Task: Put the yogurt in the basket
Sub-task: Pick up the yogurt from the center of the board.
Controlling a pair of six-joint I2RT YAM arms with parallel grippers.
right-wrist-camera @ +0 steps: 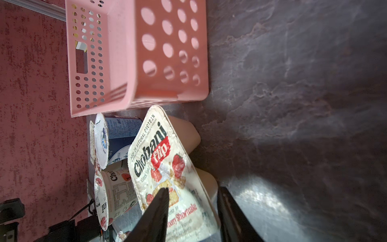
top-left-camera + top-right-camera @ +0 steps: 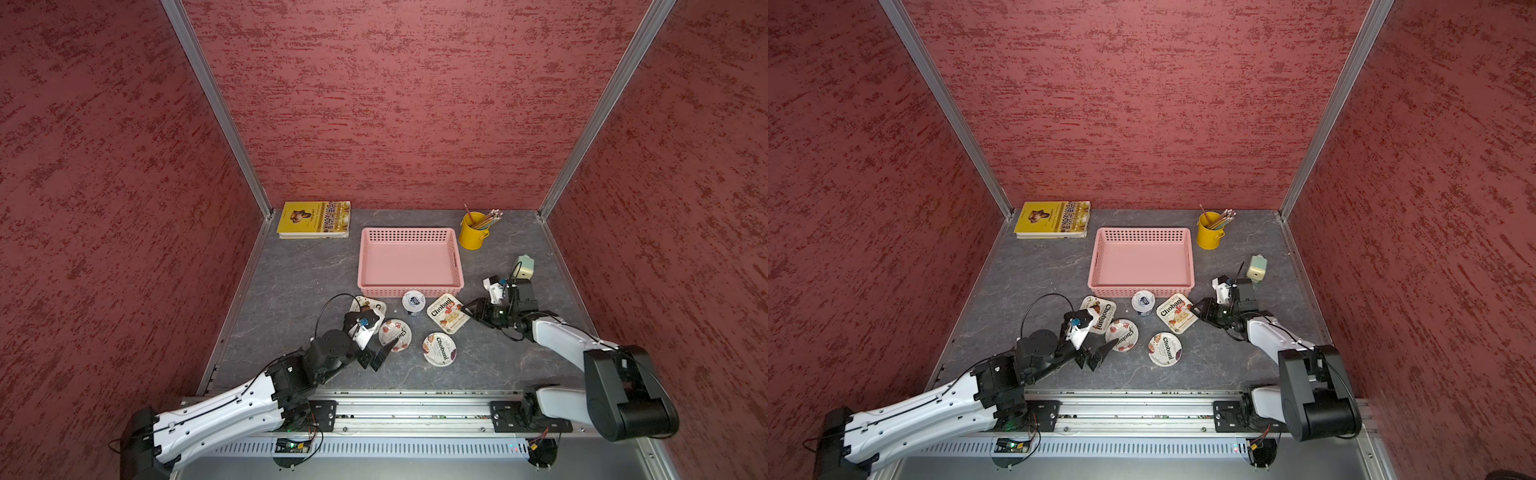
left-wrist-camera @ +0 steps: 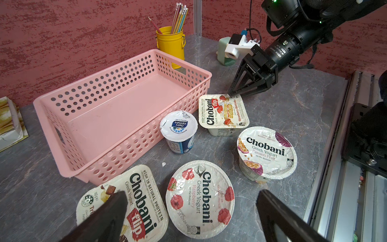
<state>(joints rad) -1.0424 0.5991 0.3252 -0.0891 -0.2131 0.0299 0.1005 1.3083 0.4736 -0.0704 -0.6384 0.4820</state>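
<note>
Left gripper: nearest, in front of the basket's left corner; jaws spread wide, holding nothing.
Passion fruit cup: upright on the table, well in front of the basket.
Raspberry cup: beside it, just ahead of the left fingers.
Right gripper: off the basket's near right corner; jaws partly apart astride the strawberry flip cup's edge, actual grip unclear.
Other flip cup: near the basket's left corner, partly under the left wrist.
Dairy Farmers cup: just beside the basket's near wall.
Book, yellow bucket: beyond the basket's far corners.
</note>
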